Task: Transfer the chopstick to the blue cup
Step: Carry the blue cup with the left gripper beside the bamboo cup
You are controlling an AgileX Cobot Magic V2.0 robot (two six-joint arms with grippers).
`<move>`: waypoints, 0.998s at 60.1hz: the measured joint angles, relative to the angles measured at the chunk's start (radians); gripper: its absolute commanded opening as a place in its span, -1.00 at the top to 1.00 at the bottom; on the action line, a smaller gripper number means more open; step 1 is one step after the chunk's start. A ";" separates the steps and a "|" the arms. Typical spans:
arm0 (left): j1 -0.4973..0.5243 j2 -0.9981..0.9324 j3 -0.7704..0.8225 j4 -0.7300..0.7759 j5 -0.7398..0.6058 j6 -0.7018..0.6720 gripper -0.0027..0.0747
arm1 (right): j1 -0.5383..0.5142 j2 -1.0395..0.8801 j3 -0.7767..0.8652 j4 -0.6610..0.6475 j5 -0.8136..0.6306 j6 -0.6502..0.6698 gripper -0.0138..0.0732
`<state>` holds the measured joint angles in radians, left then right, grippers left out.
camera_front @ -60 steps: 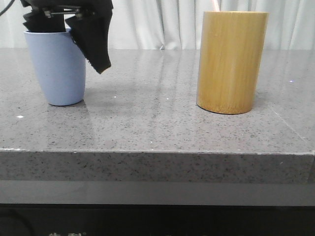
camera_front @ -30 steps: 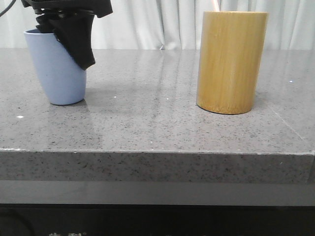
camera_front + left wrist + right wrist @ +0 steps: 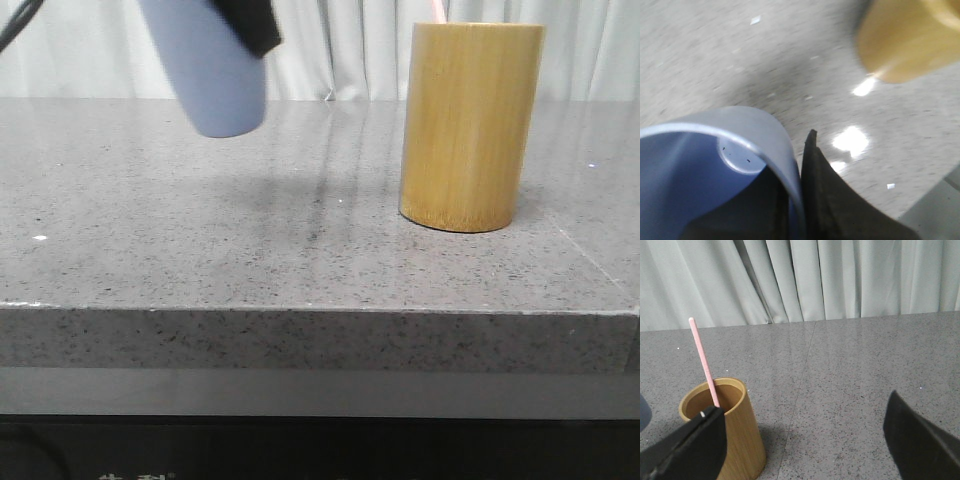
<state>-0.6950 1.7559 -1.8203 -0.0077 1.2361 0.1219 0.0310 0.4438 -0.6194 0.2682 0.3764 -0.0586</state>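
Grey speckled stone table (image 3: 300, 230): flat slab filling the lower part of the front view, with white pleated curtains (image 3: 840, 280) hanging behind it.

Bamboo cylinder (image 3: 470, 125): standing upright on the table toward 2 o'clock of the front view, base fully seated on the stone. From the right wrist camera its open mouth (image 3: 715, 400) is visible.

Blue cup (image 3: 210, 70): off the table, raised in the air toward 11 o'clock of the front view, its rounded base clear of the stone and a soft shadow lying beneath it. It is tilted slightly. In the left wrist view the cup's rim and pale inner floor are in sight (image 3: 740, 155); the inside appears empty.

Left gripper (image 3: 802, 200): pinching the blue cup's wall, one black finger (image 3: 830, 200) pressed against the outside of the rim, dark material visible inside the rim opposite it. In the front view a black finger (image 3: 250, 20) lies against the cup's upper side.

Right gripper (image 3: 805, 440): fingers spread wide apart, holding nothing, poised above the table near the bamboo cylinder.

Chopstick (image 3: 702, 362): pale pink, standing in the bamboo cylinder, leaning against its inner rim, upper end projecting well above the mouth. In the front view only a short pink tip (image 3: 440, 10) shows above the cylinder's top edge
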 measured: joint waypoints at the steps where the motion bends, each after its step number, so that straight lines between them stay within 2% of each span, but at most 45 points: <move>1: -0.005 0.001 -0.002 0.000 -0.003 0.000 0.98 | 0.000 0.000 0.000 0.000 0.000 0.000 -0.80; 25: -0.061 0.108 -0.002 -0.011 -0.022 0.002 0.95 | 0.000 0.000 0.000 0.000 0.000 0.000 -0.80; 30: -0.062 0.117 -0.002 -0.011 -0.031 0.002 0.82 | 0.000 0.000 0.000 0.000 0.000 0.000 -0.80; 51: -0.062 0.117 -0.002 -0.030 -0.073 0.002 0.01 | 0.000 0.000 0.000 0.000 0.000 0.000 -0.80; 56: -0.062 0.117 -0.018 -0.030 -0.058 0.002 -0.08 | 0.000 0.000 0.000 0.000 0.000 0.000 -0.80; 60: -0.062 0.118 -0.049 -0.030 -0.019 0.002 -0.09 | 0.000 0.000 0.000 0.000 0.000 0.000 -0.80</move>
<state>-0.7574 1.8737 -1.8690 -0.0376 1.2171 0.1235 0.0310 0.4438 -0.6194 0.2682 0.3764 -0.0586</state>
